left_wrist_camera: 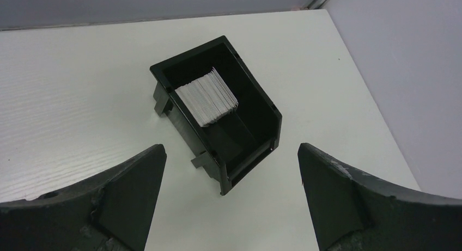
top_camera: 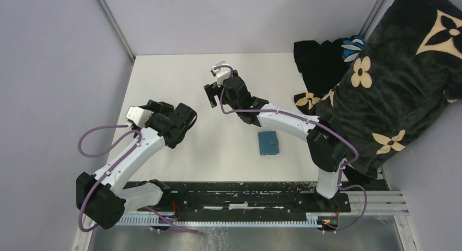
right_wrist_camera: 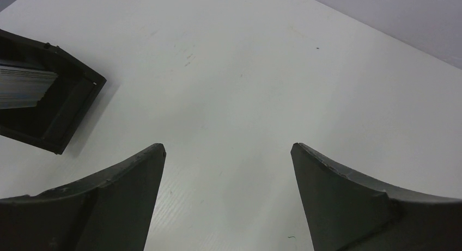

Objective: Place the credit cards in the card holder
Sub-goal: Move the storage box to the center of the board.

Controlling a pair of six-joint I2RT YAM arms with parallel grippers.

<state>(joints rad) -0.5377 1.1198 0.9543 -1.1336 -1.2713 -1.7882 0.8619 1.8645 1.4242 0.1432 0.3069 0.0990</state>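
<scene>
- L gripper (left_wrist_camera: 231,148): fingers wide apart, nothing between them. It hangs over the box (left_wrist_camera: 256,115) and looks down into it.
- Cards (left_wrist_camera: 207,96): 1 stack, inside the box, in the end farther from the L fingers. They lean, and you see mostly the edges. They are too many and too fine to count.
- Key relation: the stack lies ahead of and below the L gripper, a bit left of the mid line between the fingers.
- The box's long axis runs diagonal in the L wrist view, from far-left to near-right, so the stack is not square to the fingers. I think you must turn the wrist before you go down.
- R gripper (right_wrist_camera: 228,148): fingers apart too, w/ only bare table (right_wrist_camera: 245,71) under it. The box shows just at the left edge of its view, so this gripper is beside the box, not over it.
- Nearer arm for the cards: L, as I judge.
- Holder (top_camera: 268,143): 1, teal, closed, flat on the table on the R side. It is near the R forearm and well apart from the L gripper.
- The holder lies behind the R gripper, toward the R base, so the R arm is nearer to it. From the top it is almost square, so I cannot tell its long axis.
- From the top cam I cannot find the box; prob. the L arm covers it.
- Count: 1 box, 1 stack, 1 holder, 2 arms, 1 black blanket (top_camera: 392,71) w/ flower pattern at the R edge.
- Progress, my judgement: no card is out of the box and the holder is not yet opened.
</scene>
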